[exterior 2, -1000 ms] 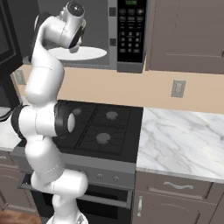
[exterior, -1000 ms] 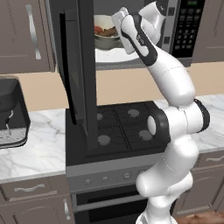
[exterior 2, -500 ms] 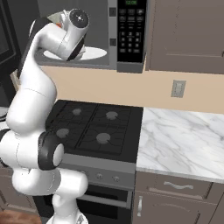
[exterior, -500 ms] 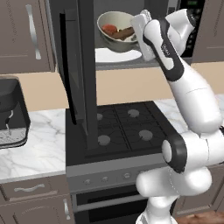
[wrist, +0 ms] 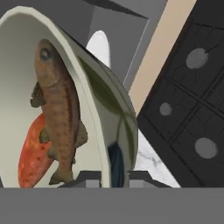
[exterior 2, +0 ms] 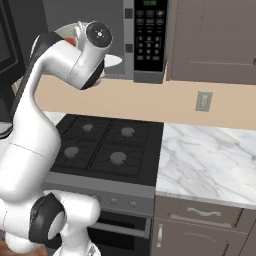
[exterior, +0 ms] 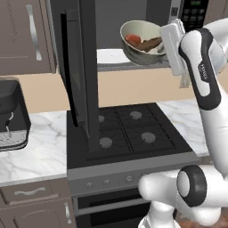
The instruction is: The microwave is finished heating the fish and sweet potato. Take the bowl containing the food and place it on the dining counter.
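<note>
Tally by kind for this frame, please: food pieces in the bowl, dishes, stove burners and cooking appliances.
Food pieces: 2, the fish and the sweet potato
Dishes: 2, the bowl and the turntable
Stove burners: 4
Appliances: 2, the microwave and the stove
Total: 10

Bowl cut off at the hand view's left edge; sweet potato partly hidden behind the fish.

- The gripper gripped the right rim of the bowl, holding it tilted in front of the open microwave.
- The fish and sweet potato lay inside.
- The stove sat below.
</note>
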